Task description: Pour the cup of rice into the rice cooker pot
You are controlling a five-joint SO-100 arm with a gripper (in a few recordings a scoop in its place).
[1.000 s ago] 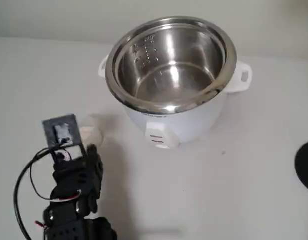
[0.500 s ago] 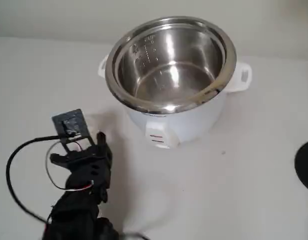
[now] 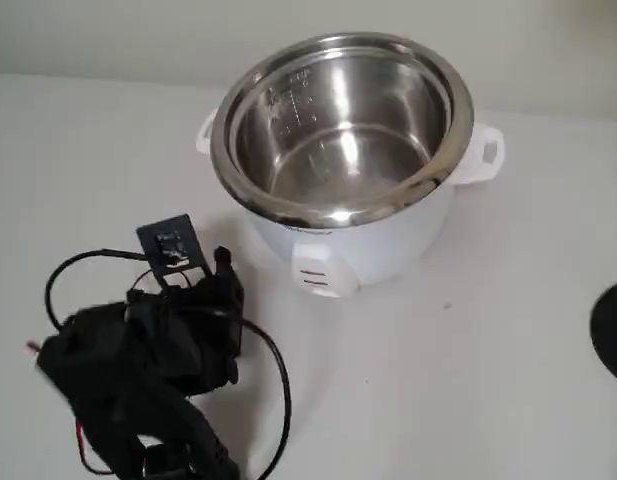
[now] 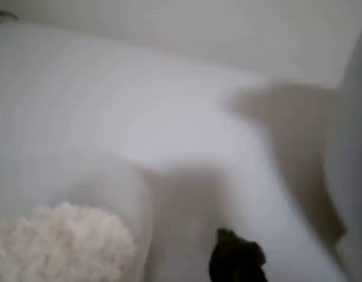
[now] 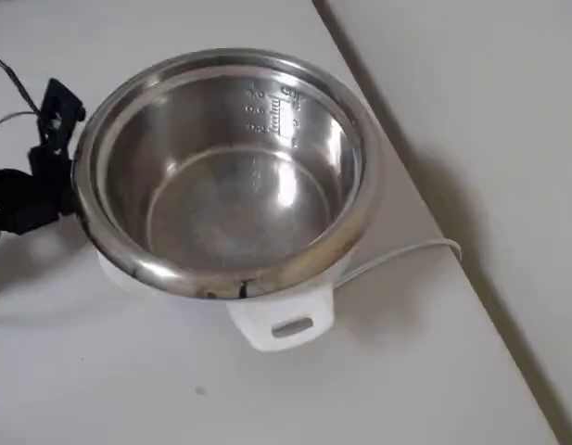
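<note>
In the wrist view the cup sits low at the left, translucent and heaped with white rice. One dark fingertip stands a little to its right, apart from the cup wall. The other finger is out of frame. In the fixed view my black gripper lies on the table left of the rice cooker pot, and the arm hides the cup. The shiny steel pot stands upright in its white body with nothing inside. The arm shows at the pot's left rim in the overhead view.
The cooker's white body rises close at the wrist view's right edge. Its side handle and a white cord lie by the table edge. A dark round object sits at the right. Loose black cables trail by the arm.
The arm has swung right toward the cooker and folded lower. The cup, seen beside the gripper a second ago, is now covered by the arm in the fixed view.
</note>
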